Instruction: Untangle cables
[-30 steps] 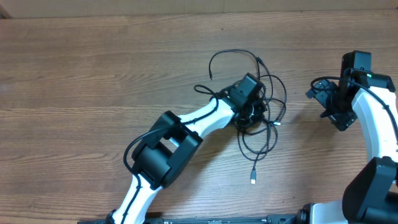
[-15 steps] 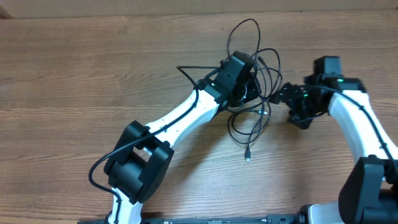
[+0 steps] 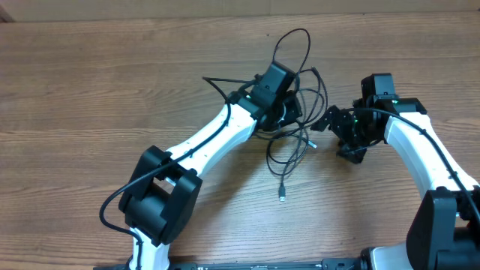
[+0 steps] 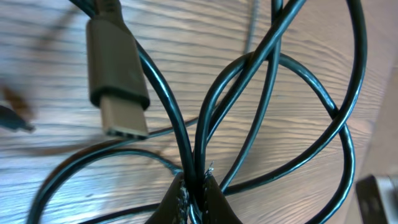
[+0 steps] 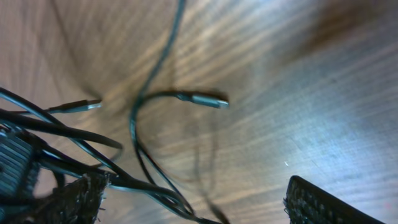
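The cables are a tangle of thin black loops at the middle of the table, with one strand trailing down to a free plug. My left gripper is shut on a bundle of strands. In the left wrist view its fingertips pinch those strands, and a grey flat plug hangs close by. My right gripper stands open just right of the tangle. In the right wrist view, strands cross by its left finger, and two small plugs lie beyond.
The bare wooden table stretches left and toward the front. The left arm lies diagonally across the middle. The right arm curves in from the right edge.
My left gripper has carried the tangle up and to the left, dragging the trailing plug along. The right gripper has swung left, close to the tangle, with its jaws wide.
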Controlling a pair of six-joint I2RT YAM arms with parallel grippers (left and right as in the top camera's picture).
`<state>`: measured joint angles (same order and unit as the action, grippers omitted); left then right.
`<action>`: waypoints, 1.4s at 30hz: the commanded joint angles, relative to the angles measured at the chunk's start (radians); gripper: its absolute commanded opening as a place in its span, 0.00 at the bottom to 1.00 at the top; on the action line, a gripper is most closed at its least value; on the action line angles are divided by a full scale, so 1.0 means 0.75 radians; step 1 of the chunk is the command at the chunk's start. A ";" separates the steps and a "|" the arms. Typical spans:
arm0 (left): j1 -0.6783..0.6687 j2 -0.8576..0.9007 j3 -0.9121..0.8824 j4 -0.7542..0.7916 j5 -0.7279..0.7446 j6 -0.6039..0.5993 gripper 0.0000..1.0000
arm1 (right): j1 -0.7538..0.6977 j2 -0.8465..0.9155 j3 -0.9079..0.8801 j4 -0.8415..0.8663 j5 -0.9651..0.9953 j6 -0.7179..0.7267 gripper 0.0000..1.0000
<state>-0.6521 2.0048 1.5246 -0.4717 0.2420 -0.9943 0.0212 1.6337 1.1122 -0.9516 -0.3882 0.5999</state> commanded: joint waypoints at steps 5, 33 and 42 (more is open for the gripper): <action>0.072 -0.052 0.006 -0.155 0.028 0.095 0.04 | 0.007 -0.038 0.003 -0.075 -0.028 -0.073 1.00; 0.116 -0.050 0.005 -0.200 -0.058 0.409 0.93 | 0.079 -0.007 0.002 0.358 -0.162 -0.063 0.94; 0.116 -0.050 0.005 -0.200 -0.103 0.409 0.72 | 0.139 0.092 0.001 0.361 0.168 0.039 0.71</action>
<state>-0.5732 2.0045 1.5246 -0.6239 0.1879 -0.6987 0.1276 1.6627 1.1122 -0.6880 -0.3645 0.5854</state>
